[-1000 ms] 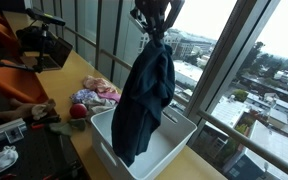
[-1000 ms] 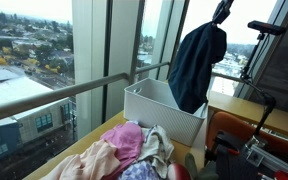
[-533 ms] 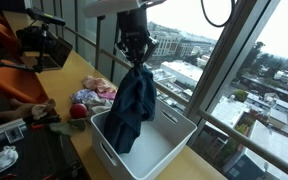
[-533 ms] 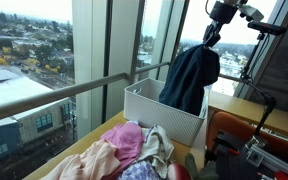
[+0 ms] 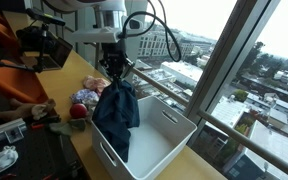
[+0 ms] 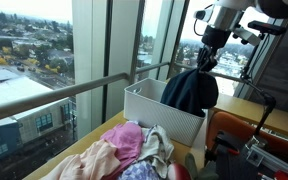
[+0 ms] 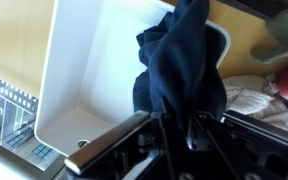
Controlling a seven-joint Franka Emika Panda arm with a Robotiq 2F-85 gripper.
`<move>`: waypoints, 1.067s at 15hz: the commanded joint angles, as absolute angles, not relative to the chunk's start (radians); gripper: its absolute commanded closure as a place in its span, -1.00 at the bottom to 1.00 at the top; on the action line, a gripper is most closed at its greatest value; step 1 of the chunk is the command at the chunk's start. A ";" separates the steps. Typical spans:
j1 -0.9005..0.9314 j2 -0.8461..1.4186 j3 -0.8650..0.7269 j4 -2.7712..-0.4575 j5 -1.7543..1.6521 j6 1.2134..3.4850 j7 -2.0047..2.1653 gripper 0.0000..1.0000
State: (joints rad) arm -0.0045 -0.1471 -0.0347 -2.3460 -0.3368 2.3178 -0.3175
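My gripper point(image 5: 117, 72) is shut on a dark navy garment point(image 5: 116, 115) and holds it by its top. The cloth hangs down into a white rectangular bin point(image 5: 174, 145) on the wooden table. In an exterior view the gripper point(image 6: 203, 58) hangs over the bin point(image 6: 154, 110) with the garment point(image 6: 191, 92) partly inside. In the wrist view the garment point(image 7: 179, 70) drapes from the jaws point(image 7: 176, 125) over the bin's white floor point(image 7: 84, 80).
A pile of pink and light clothes point(image 6: 124, 150) lies on the table beside the bin; it also shows in an exterior view point(image 5: 92, 92). A red ball point(image 5: 78, 111) sits near it. Large windows stand right behind the bin. Camera gear point(image 5: 39, 45) stands further along the table.
The gripper has come down and moved toward the clothes pile, lowering the navy garment from well above the bin into it.
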 commanded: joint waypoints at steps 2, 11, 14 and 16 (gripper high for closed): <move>-0.007 -0.166 -0.034 -2.380 -0.322 2.325 -0.323 -0.03; 0.149 -0.261 0.087 -2.444 -0.153 2.359 -0.278 -1.00; 0.226 -0.184 0.150 -2.402 -0.081 2.418 -0.261 -1.00; 0.256 -0.125 0.177 -2.381 -0.058 2.475 -0.263 -1.00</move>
